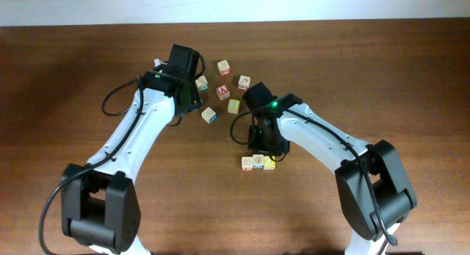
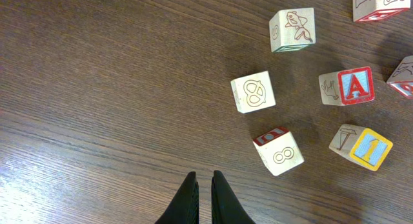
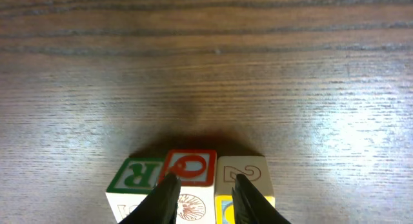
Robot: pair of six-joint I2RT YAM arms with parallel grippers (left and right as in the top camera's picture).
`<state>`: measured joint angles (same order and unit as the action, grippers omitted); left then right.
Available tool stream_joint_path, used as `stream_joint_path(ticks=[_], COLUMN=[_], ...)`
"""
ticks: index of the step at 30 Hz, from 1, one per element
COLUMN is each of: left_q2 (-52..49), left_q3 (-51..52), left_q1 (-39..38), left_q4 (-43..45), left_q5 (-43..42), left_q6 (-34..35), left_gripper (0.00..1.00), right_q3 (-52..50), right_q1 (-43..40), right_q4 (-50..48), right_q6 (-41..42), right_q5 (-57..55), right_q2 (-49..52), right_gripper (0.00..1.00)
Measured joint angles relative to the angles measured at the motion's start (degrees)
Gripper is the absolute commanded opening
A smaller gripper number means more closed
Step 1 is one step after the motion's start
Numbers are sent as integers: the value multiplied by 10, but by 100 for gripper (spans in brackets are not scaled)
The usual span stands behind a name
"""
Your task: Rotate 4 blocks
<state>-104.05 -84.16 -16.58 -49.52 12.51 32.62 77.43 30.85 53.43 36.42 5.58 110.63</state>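
Three blocks in a row: a green R block [image 3: 139, 174], a red Q block [image 3: 191, 167] and a 2 block [image 3: 244, 172] with a yellow side sit side by side and touch each other on the brown table [image 1: 73, 78].
Right gripper [image 3: 205, 179]: it hangs right over that row. Its jaws are apart, with one tip over the left edge of the red Q block and the other over the 2 block. Nothing is squeezed between them.
Left gripper [image 2: 201, 175]: its jaws are closed almost tight, hold nothing, and are over bare wood.
Loose blocks: more blocks lie spread out between the two arms, apart from the row.
Closest to the left gripper: an 8 block [image 2: 279, 153] with a red side, and just past it a pretzel block [image 2: 253, 91].
Farther off: a red A block [image 2: 348, 86] and a yellow 1 block [image 2: 362, 147], near each other but not touching.
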Motion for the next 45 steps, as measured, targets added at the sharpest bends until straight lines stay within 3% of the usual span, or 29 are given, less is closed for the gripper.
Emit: stream_joint_path(ticks=[14,32,39,42,45], left_q2=[0,0,0,0,0], left_q3=[0,0,0,0,0], left_q1=[0,0,0,0,0], left_q4=[-2,-4,-6,-6,-6], left_q5=[0,0,0,0,0], left_q6=[0,0,0,0,0], left_gripper=[8,8,8,8,8], right_q3=[-1,3,133,133,82], right_q1=[0,-16,-33,-33,-23], right_q4=[-33,-5,148,229,226], right_q6=[-18,-29,-56,-76,-84], right_q5=[14,46,26,24,22], right_q2=[20,35,13,-8,-11], right_gripper=[30,29,30,26,25])
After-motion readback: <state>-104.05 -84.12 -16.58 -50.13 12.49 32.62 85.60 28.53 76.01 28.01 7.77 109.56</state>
